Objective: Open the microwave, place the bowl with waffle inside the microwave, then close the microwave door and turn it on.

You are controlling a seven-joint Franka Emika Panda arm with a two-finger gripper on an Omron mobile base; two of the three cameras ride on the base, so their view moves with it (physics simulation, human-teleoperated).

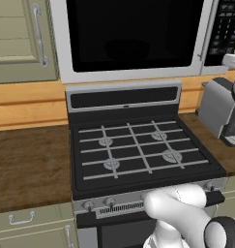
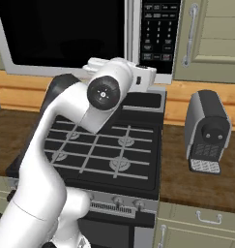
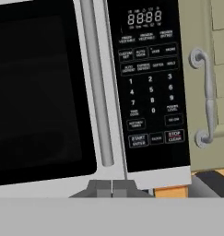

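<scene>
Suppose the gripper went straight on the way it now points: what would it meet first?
Probably the microwave front: the shut gripper points near the seam between the microwave door and the keypad panel. Depth is unclear.

My wooden surface (image 1: 27, 160) runs either side of the stove (image 1: 138, 155), and the little grey coffee machine (image 2: 207, 131) sits on the right part.

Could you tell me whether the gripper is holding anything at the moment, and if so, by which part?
Nothing is held: the gripper is shut on itself, empty, just below the closed microwave door.
</scene>
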